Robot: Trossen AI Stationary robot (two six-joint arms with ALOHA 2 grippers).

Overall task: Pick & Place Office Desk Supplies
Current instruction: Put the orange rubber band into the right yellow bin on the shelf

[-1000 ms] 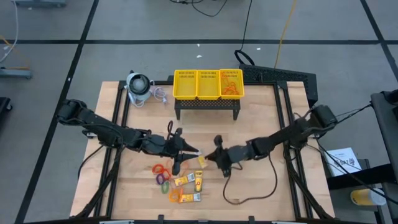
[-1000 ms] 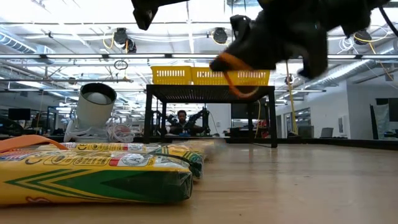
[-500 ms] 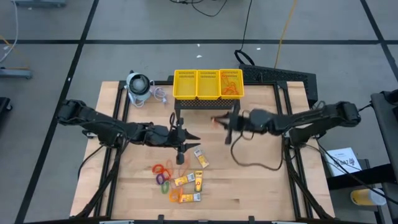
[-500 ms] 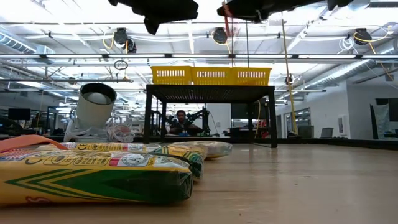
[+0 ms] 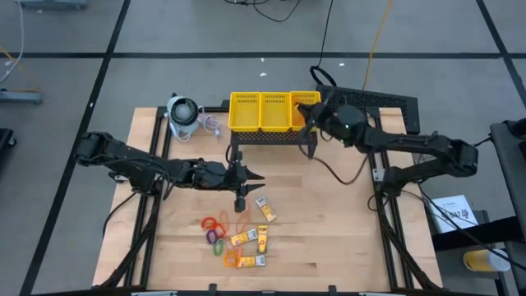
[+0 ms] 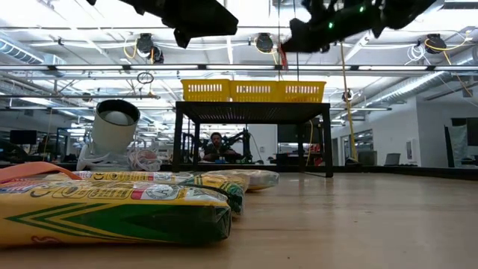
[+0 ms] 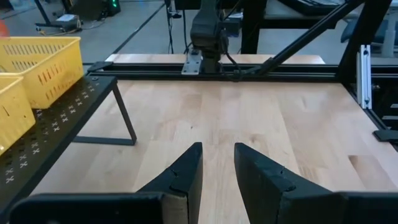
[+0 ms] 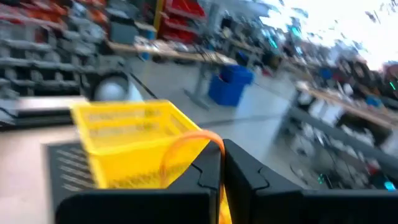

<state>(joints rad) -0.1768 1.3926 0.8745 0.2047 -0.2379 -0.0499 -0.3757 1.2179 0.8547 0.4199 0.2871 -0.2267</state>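
Right gripper [image 5: 310, 116]: over the right compartment of the yellow basket [image 5: 274, 112], fingers clamped on an orange rubber band [image 8: 186, 149].
Left gripper [image 5: 256, 179]: above the desk [image 5: 329, 230] mid-area, fingers slightly apart, empty.
Remaining supplies: packets [image 5: 265, 211] and rings [image 5: 215, 226] lie on the desk front, well apart from the basket.

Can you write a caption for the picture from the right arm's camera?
The right gripper carries an orange rubber band toward the yellow basket.
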